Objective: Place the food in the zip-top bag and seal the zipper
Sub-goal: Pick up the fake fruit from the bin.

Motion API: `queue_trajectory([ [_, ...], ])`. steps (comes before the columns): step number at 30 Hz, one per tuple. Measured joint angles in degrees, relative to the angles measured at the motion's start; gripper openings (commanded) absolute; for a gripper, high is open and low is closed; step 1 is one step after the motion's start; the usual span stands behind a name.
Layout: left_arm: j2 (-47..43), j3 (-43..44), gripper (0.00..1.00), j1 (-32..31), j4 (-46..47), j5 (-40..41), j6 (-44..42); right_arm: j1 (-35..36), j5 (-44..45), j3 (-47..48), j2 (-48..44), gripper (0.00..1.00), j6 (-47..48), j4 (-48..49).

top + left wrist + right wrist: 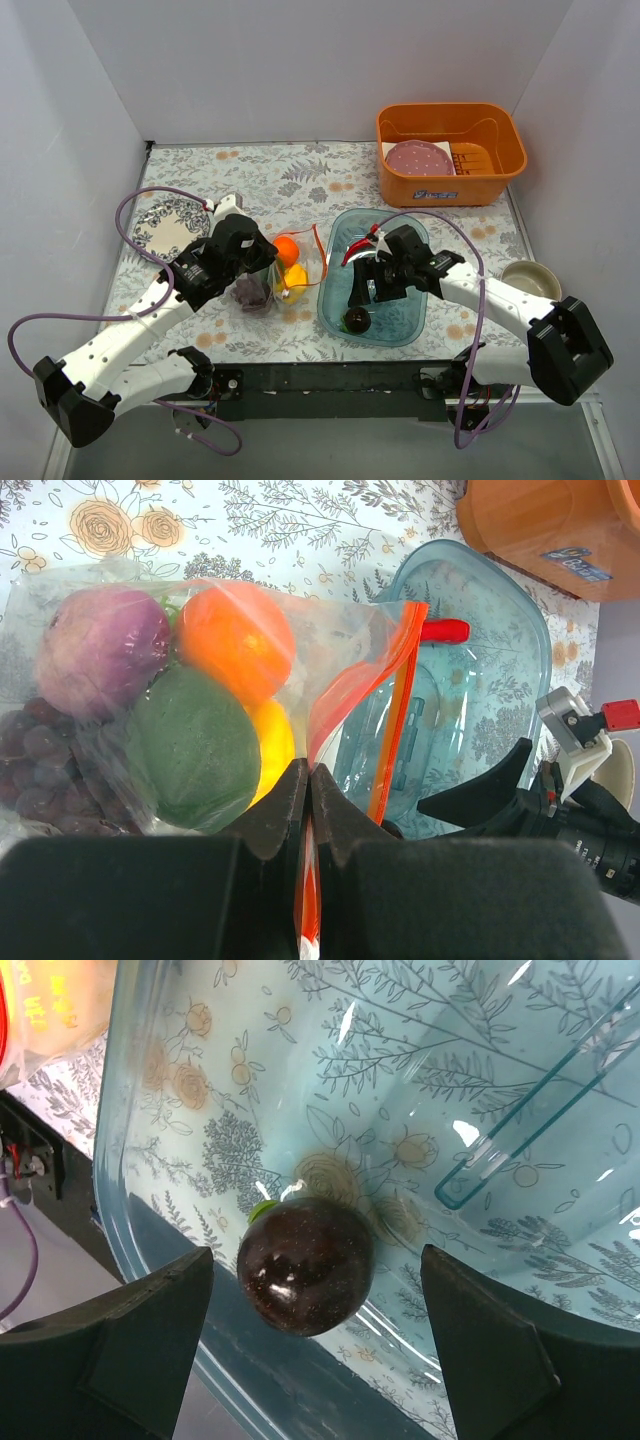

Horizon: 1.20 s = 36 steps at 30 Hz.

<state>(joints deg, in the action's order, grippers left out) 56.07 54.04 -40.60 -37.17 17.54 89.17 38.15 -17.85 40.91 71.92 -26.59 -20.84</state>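
Lying under the wide-spread right claw (315, 1255): the dark plum (305, 1278).

left arm (130, 335) stretched forward and to the right, elbow low. left hand (310, 780) clamped, fingers pressed tight together. right arm (490, 300) bent in toward centre, wrist pitched down. right hand (315, 1265) points downward, fingers (150, 1330) spread wide apart.
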Motion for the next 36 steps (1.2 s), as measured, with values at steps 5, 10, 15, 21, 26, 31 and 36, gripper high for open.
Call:
queue_trajectory([
  [5,0.0,0.0,0.0,0.0,-0.02,0.0,0.0,0.42,-0.81,-0.48,-0.17,0.92,0.0,0.17],
  [10,0.24,0.0,0.0,0.0,0.0,0.0,-0.02,1.81,-1.86,-0.63,1.88,0.92,0.26,0.24],
  [15,0.61,0.0,0.0,0.0,0.0,-0.07,-0.09,3.78,-2.03,-0.63,4.68,0.88,0.55,0.33],
  [21,0.74,0.0,0.0,0.0,-0.02,-0.04,-0.28,4.83,-1.55,-0.63,6.93,0.62,0.52,0.39],
  [26,0.72,0.0,0.0,0.0,-0.04,-0.04,-0.28,5.11,-0.92,-0.59,7.23,0.43,0.04,0.31],
  [31,0.72,0.0,0.0,0.0,-0.07,-0.04,-0.31,5.16,3.5,1.09,5.79,0.4,-0.02,-2.25],
  [36,0.72,0.0,0.0,0.0,-0.09,-0.2,-0.46,5.16,9.84,5.68,1.51,0.39,-0.44,-4.2],
])
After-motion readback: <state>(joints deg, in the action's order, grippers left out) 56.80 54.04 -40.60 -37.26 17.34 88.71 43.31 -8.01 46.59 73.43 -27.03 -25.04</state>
